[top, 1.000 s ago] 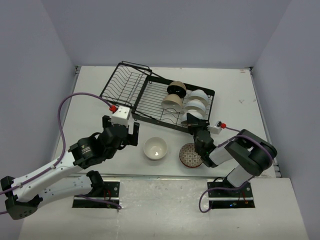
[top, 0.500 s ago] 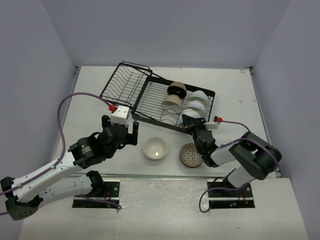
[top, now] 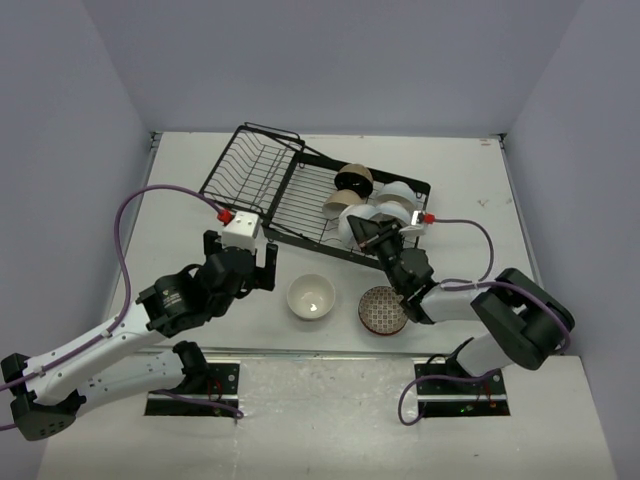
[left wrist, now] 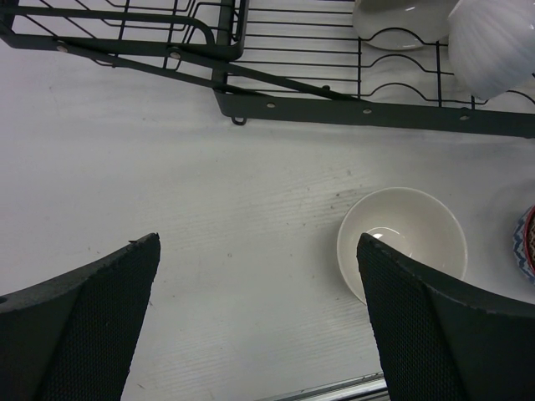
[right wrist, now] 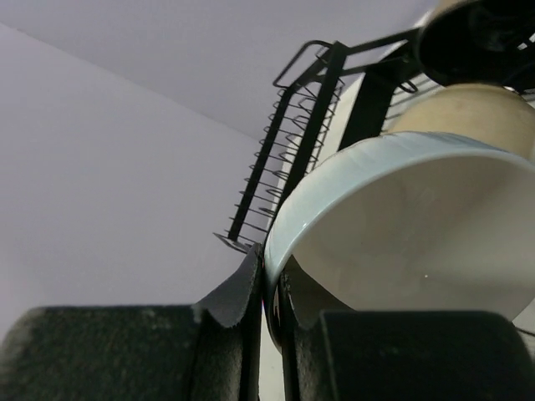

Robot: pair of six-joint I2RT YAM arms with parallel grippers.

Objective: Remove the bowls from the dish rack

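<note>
Risk: the right claw (right wrist: 269, 292) pinches only the thin rim of a white bowl (right wrist: 401, 225). So slight a hold may let it pivot or slip onto the beige bowl (right wrist: 468, 113) just behind, or onto the dish rack (top: 290, 190). The bowl's body juts beside the fingers (right wrist: 226, 309), over the rack's near edge; it is possibly not yet clear of the rack. The left claw (left wrist: 259, 284) gapes wide, empty, above the bench (left wrist: 209, 209).

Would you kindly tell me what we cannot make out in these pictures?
Top view: the bowls in the rack overlap, so their count is unclear.
Left wrist view: the right edge cuts off the patterned bowl.
Right wrist view: the white bowl in the right gripper blocks what lies behind it.
</note>
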